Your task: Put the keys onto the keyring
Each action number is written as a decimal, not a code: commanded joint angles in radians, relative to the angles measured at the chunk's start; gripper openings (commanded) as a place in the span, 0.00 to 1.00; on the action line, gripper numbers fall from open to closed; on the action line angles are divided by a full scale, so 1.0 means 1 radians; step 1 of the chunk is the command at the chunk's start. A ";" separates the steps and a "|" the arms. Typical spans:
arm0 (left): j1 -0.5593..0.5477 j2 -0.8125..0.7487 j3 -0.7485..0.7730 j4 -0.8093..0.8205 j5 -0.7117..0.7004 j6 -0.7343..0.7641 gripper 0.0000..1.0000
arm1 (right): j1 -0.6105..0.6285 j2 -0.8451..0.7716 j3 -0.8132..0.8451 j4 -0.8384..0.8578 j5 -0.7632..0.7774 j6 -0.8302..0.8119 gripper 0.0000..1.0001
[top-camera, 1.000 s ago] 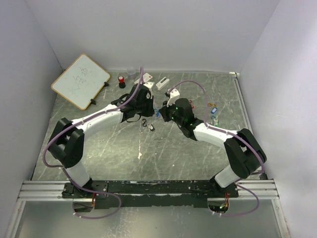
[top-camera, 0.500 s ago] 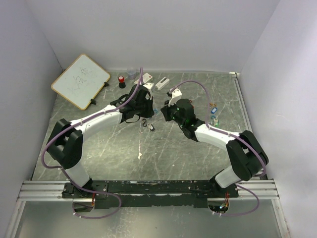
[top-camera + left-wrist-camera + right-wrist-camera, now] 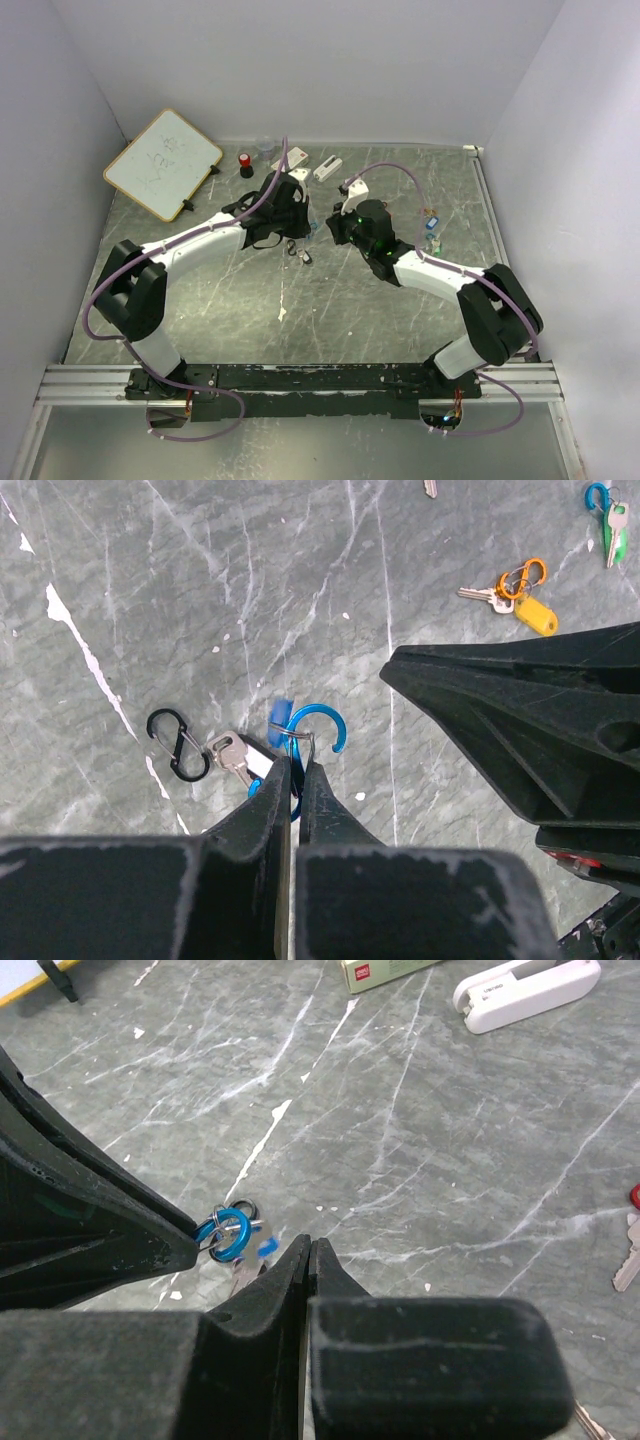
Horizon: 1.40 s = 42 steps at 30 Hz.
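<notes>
Your L gripper is clenched on the blue keyring. Your R gripper, just beside it, is clenched w/ nothing visible inside.

keyring: blue, pinched by left tool | keys: yellow-tagged, flat, apart

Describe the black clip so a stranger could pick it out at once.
Start at the middle of the grey marbled table, by the left gripper. The black clip lies flat there beside a silver key; it alone is black and figure-eight-shaped, while the keyring in the gripper is blue.
</notes>
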 commanded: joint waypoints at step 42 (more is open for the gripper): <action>-0.008 -0.046 -0.062 0.176 0.030 0.022 0.07 | -0.149 0.094 0.095 -0.041 -0.440 0.413 0.21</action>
